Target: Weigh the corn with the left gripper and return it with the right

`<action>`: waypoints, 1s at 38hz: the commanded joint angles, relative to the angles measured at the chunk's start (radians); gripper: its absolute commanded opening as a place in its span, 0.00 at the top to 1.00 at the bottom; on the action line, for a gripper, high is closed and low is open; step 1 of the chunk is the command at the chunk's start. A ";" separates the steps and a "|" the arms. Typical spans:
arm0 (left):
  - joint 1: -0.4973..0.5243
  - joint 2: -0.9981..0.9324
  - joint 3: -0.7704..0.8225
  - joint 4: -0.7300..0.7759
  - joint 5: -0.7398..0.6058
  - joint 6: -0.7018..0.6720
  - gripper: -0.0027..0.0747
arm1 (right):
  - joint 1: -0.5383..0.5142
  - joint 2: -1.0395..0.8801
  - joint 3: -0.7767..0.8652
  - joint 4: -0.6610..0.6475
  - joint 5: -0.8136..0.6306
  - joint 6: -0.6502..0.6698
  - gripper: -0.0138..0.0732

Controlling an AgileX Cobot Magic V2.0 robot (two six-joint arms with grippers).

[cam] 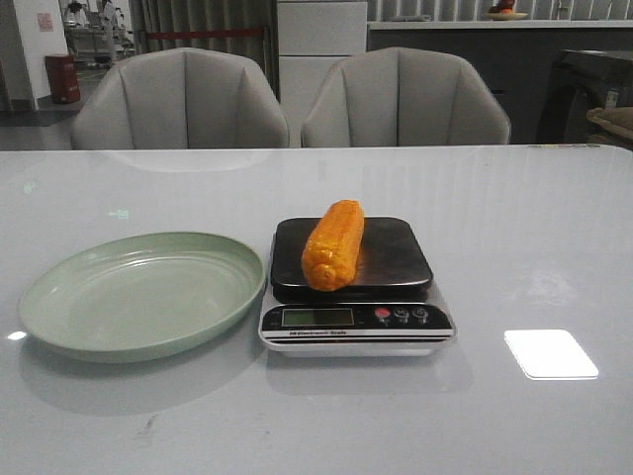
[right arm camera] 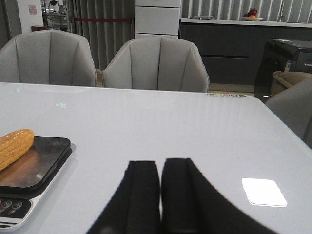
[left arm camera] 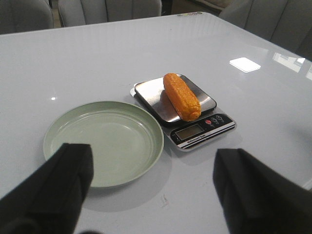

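The orange-yellow corn (cam: 334, 244) lies lengthwise on the dark platform of the kitchen scale (cam: 354, 327) at the table's middle. It also shows in the left wrist view (left arm camera: 181, 96) and at the edge of the right wrist view (right arm camera: 14, 146). The pale green plate (cam: 59, 317) sits empty just left of the scale. My left gripper (left arm camera: 151, 165) is open and empty, held back above the table near the plate (left arm camera: 146, 161). My right gripper (right arm camera: 161, 168) is partly open and empty, to the right of the scale (right arm camera: 34, 170). Neither gripper shows in the front view.
Two grey chairs (cam: 178, 99) stand behind the table's far edge. A bright light patch (cam: 550, 353) reflects on the white table right of the scale. Cabinets and a counter lie beyond.
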 commanded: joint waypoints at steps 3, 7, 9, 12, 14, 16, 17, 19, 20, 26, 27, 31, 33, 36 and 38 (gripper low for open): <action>0.002 -0.051 -0.017 0.001 -0.041 0.000 0.63 | -0.007 -0.020 0.008 -0.010 -0.085 -0.006 0.63; 0.002 -0.070 -0.017 0.001 -0.017 0.002 0.78 | -0.006 -0.020 0.008 -0.010 -0.121 -0.005 0.63; 0.002 -0.072 -0.017 0.001 -0.007 0.002 0.77 | -0.005 -0.020 0.008 -0.009 -0.164 0.002 0.63; 0.002 -0.072 -0.017 0.001 -0.005 0.002 0.77 | -0.005 -0.020 0.007 -0.009 -0.273 0.035 0.63; 0.002 -0.072 -0.017 0.004 -0.005 0.002 0.79 | -0.005 -0.019 0.000 -0.009 -0.308 0.038 0.63; 0.002 -0.072 -0.017 0.004 -0.005 0.002 0.80 | -0.004 -0.006 -0.029 -0.009 -0.283 0.043 0.63; 0.002 -0.072 -0.017 0.004 -0.005 0.002 0.81 | -0.004 0.012 -0.057 -0.009 -0.245 0.049 0.63; 0.002 -0.072 -0.017 0.004 -0.005 0.002 0.82 | -0.004 0.063 -0.116 -0.009 -0.170 0.051 0.63; 0.002 -0.072 -0.017 0.004 -0.005 0.002 0.82 | -0.004 0.094 -0.157 -0.009 -0.124 0.051 0.63; 0.002 -0.072 -0.017 0.004 -0.005 0.002 0.82 | -0.004 0.325 -0.359 -0.006 0.064 0.051 0.63; 0.002 -0.072 -0.017 0.004 -0.005 0.002 0.82 | -0.004 0.351 -0.390 -0.004 0.099 0.051 0.63; 0.002 -0.072 -0.017 0.004 -0.005 0.002 0.82 | -0.004 0.467 -0.470 -0.003 0.200 0.051 0.63; 0.002 -0.072 -0.017 0.004 -0.005 0.002 0.82 | -0.004 0.503 -0.479 -0.003 0.200 0.051 0.63; 0.002 -0.072 -0.017 0.004 -0.005 0.002 0.82 | -0.004 0.539 -0.479 -0.002 0.188 0.051 0.63; 0.002 -0.072 -0.017 0.004 -0.005 0.002 0.82 | -0.004 0.559 -0.479 -0.002 0.205 0.051 0.63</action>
